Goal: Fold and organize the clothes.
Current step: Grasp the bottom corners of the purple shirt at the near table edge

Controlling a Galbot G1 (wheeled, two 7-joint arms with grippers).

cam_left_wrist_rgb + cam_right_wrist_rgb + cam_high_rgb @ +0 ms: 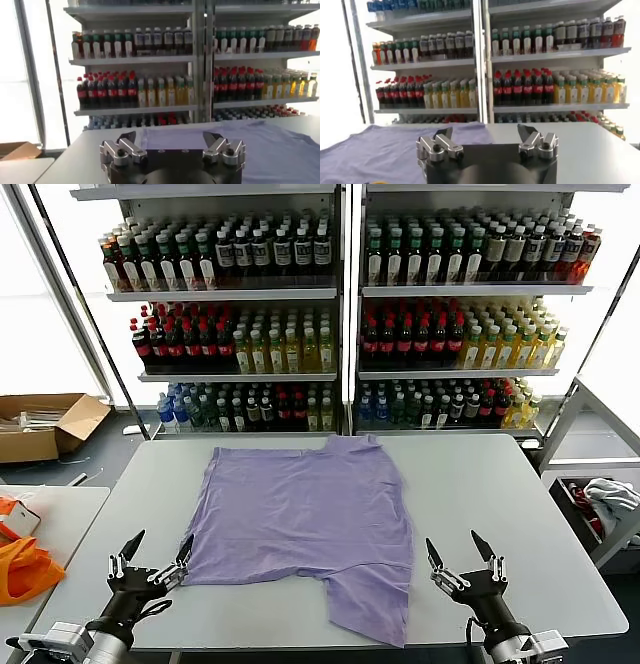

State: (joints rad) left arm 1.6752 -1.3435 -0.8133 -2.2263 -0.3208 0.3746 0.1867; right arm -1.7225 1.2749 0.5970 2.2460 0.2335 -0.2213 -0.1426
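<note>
The lavender T-shirt [305, 519] lies spread flat on the grey surface [500, 494], in front of the shelves of bottled drinks [340, 314], with one sleeve reaching toward the surface's near edge. The left end effector [158, 556] hovers at the T-shirt's near left corner, fingers spread wide and holding nothing. The right end effector [461, 556], just beyond the T-shirt's right side over bare surface, is likewise splayed and empty.
</note>
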